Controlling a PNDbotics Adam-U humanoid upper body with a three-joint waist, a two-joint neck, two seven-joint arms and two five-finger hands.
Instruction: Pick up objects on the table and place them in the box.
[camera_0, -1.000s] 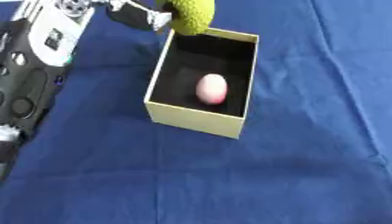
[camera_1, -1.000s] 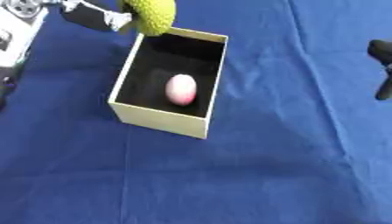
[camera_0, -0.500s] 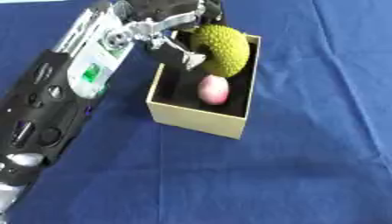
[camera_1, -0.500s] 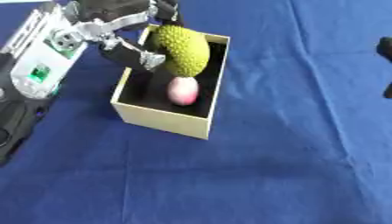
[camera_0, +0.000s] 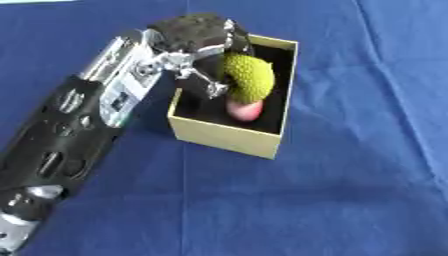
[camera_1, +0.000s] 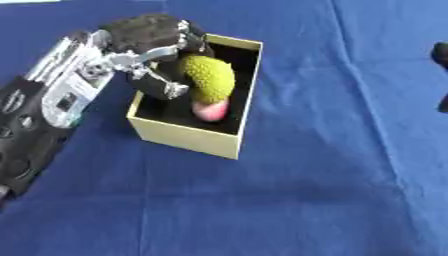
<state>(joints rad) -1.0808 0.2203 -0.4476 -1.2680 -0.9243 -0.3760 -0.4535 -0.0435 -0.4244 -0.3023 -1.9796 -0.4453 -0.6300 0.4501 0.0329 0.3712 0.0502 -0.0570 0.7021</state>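
From my left eye, my left arm (camera_0: 79, 125) came in from the lower left and reached across the blue tablecloth (camera_0: 350, 190) to the open box (camera_0: 229, 140). My left hand (camera_0: 194, 42) was over the box's far-left part, its fingers (camera_0: 206, 80) curled around a bumpy yellow-green fruit (camera_0: 248, 77), shaped like a small jackfruit. I was holding that fruit inside the box's opening, its length running roughly from the far wall down toward the middle. Just beneath its lower end lay a pink egg-shaped thing (camera_0: 245, 111) on the black lining of the box; the fruit overlapped it, and I could not tell whether the two were touching. The box itself was pale yellow outside and stood slightly askew on the cloth, one side facing me.

From my right eye, the same scene sat a little further left. My left hand (camera_1: 153, 35) was again clasped on the yellow-green fruit (camera_1: 210, 77), with the silver links of the fingers (camera_1: 162, 85) bent along its left side. The pink thing (camera_1: 210, 111) showed below the fruit, near the middle of the box (camera_1: 188, 139). At the right edge of this view, well apart from the box, a dark part of my right hand (camera_1: 442, 55) showed over the cloth (camera_1: 332, 190); too little of it was in view for me to tell how its fingers stood.
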